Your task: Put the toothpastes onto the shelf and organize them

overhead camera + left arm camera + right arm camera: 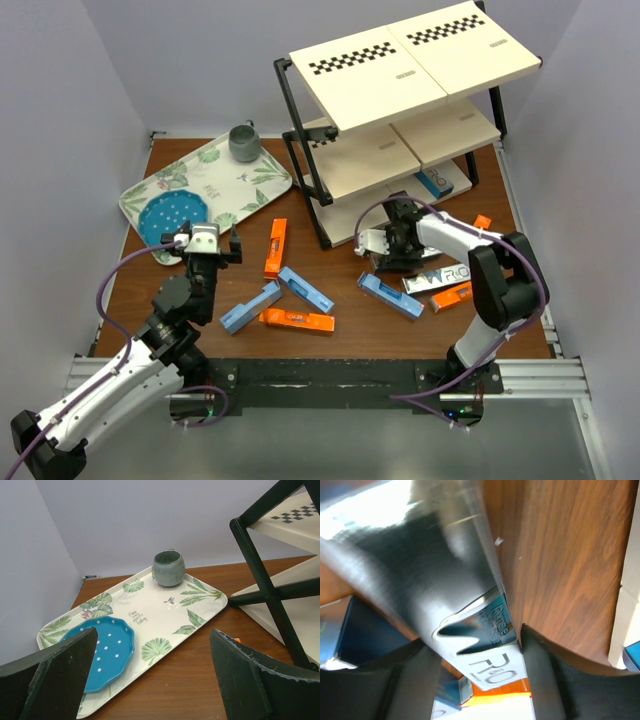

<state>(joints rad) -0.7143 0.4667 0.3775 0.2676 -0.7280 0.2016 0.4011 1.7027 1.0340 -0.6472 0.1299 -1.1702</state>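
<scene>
Right claw (386, 244) is closing on a shiny silver-white toothpaste carton (437, 572) with dark lettering, low over the counter (380, 335) beside the shelf (400, 60). Left claw (152, 675) gapes wide, empty.

Overhead, you get bright, even light from above. Shadows are soft, the darkest lying under the shelf (400, 60) on the table (350, 345), and the frame stretches a little toward its corners. In your left wrist view the tray (200, 592) is crisp with one small glint, while the fingers (55, 680) of the left gripper (152, 635) are near-black and slightly soft. Your right wrist view is worst. The silver carton (445, 580) fills the lens, smeared and out of focus, and glare washes out its upper left. The wood grain at right stays sharp.
</scene>
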